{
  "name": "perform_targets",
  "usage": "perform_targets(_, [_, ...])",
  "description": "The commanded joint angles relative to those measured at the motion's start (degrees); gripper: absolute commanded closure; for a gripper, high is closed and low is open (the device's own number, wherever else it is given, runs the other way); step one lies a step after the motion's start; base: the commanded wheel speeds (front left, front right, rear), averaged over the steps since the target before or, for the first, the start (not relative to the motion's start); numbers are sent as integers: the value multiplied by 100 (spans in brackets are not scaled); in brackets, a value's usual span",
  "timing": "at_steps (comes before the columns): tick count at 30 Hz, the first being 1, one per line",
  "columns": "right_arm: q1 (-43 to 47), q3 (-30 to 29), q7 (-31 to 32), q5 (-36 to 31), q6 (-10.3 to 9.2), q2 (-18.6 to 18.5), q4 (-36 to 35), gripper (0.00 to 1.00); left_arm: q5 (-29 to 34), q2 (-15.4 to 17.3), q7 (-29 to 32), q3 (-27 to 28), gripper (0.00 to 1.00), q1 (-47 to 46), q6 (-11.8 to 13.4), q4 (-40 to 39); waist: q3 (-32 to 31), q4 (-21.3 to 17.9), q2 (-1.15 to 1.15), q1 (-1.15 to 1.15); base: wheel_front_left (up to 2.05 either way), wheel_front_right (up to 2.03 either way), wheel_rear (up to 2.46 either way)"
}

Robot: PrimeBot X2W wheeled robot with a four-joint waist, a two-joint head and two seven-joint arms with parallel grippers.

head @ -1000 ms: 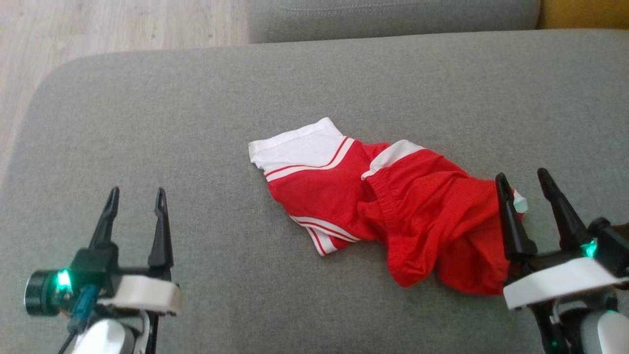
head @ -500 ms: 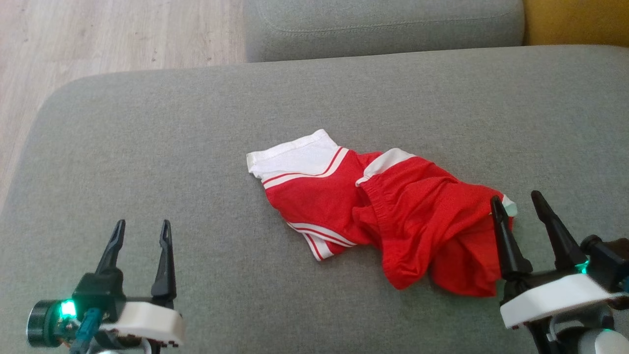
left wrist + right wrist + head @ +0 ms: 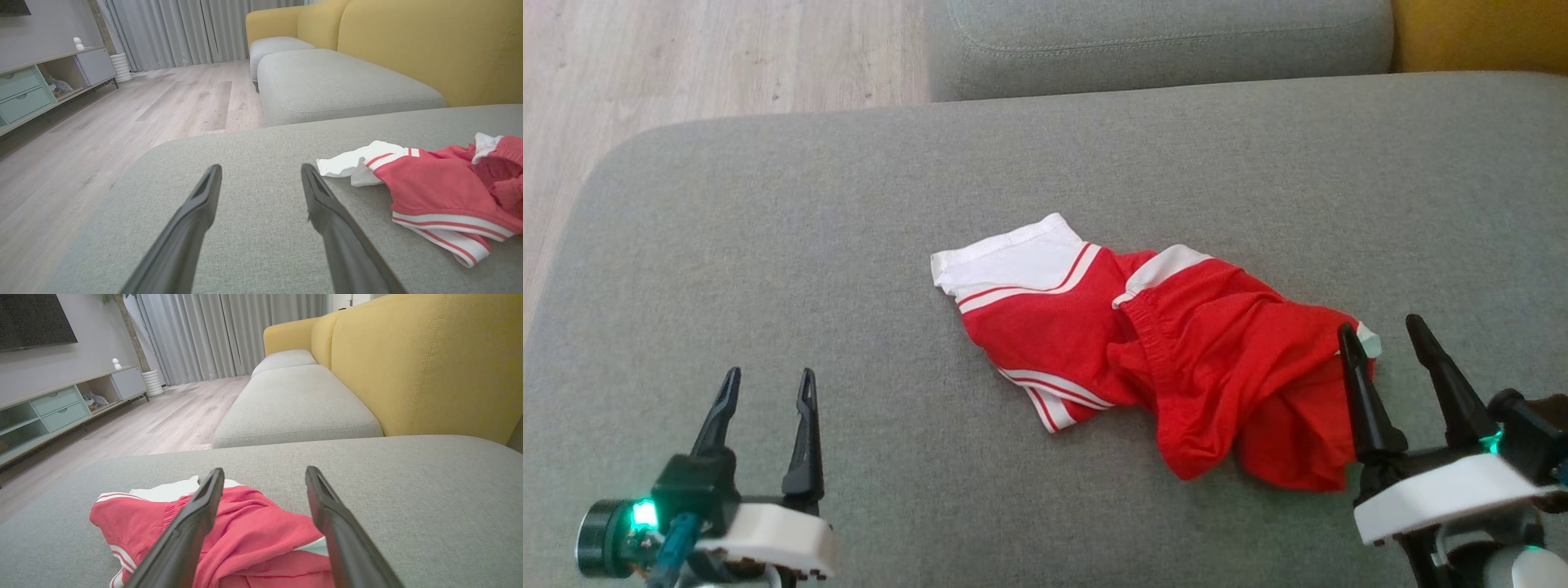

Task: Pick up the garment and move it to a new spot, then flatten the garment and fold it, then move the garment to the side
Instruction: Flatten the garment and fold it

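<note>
Big grey seat cushion (image 3: 768, 245) takes up most of the head view, with pale wood floor (image 3: 686, 49) in the upper left corner. Along the top edge sits a second grey cushion (image 3: 1160, 41), and a sliver of yellow sofa back (image 3: 1478, 33) shows in the upper right. Over in the left wrist view, grey curtains (image 3: 184, 28) hang across the top and a low cabinet with pale green drawers (image 3: 41, 85) runs down the left side.

Now the garment (image 3: 1160, 359): red with white bands and stripes, lying crumpled on the cushion just right of centre. Its white end points to the upper left and its bunched red end trails to the lower right.

Right gripper (image 3: 1379, 324) is at the lower right, jaws spread wide and holding nothing. Its inner finger crosses in front of the garment's right edge, though I can't tell whether it touches the cloth. Left gripper (image 3: 769, 374) is at the lower left, jaws equally wide and empty, with bare cushion between it and the garment
</note>
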Motion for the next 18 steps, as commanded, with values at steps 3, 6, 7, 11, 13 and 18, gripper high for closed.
perform_targets(3, [-162,106,7,-74,-4,-53,-252,0,41,114,42,174,0,-302,31,-213,44,7,0,0,0,0,0])
perform_targets(6, [-184,96,6,-67,-4,-54,-270,0,123,62,114,15,0,-487,-36,-182,106,22,0,0,0,0,0])
perform_targets(7, [-197,86,5,-63,-4,-55,-281,0,162,28,159,-77,0,-599,-89,-155,145,33,0,0,0,0,0])
perform_targets(11, [-290,93,3,-32,-4,-92,-304,0,277,-285,436,-567,0,-1291,-435,95,319,59,0,0,0,0,0])
perform_targets(13, [-352,116,-3,-8,-4,-118,-315,0,307,-488,620,-869,0,-1697,-707,303,434,53,0,0,0,0,0])
perform_targets(18, [-506,166,-24,68,-4,-194,-304,0,297,-1074,1071,-1630,0,-2527,-1443,998,732,-27,0,0,0,0,0])
